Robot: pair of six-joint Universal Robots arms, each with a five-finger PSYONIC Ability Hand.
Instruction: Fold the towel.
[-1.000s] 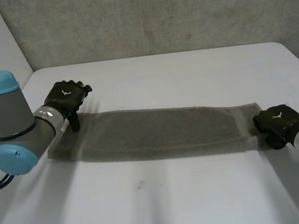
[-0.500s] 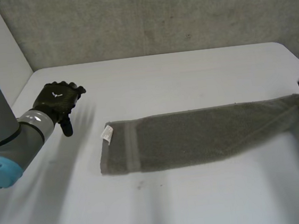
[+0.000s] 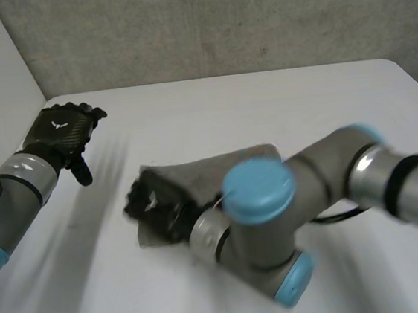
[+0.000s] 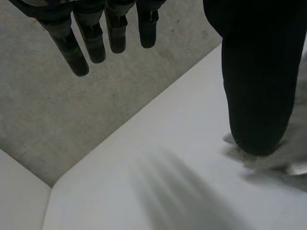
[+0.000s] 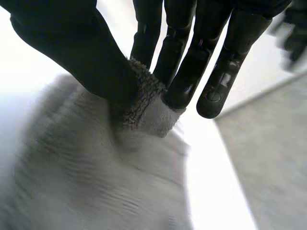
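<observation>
The grey towel (image 3: 221, 166) lies near the middle of the white table (image 3: 323, 100), partly hidden by the right arm (image 3: 259, 188) reaching across it. The right hand (image 3: 154, 205) is at the towel's 8 o'clock end, thumb and fingers (image 5: 184, 72) pinching a hem of the cloth. The left hand (image 3: 61, 133) hovers at the towel's 10 o'clock, well apart from it, its digits straight, spread and holding nothing.
</observation>
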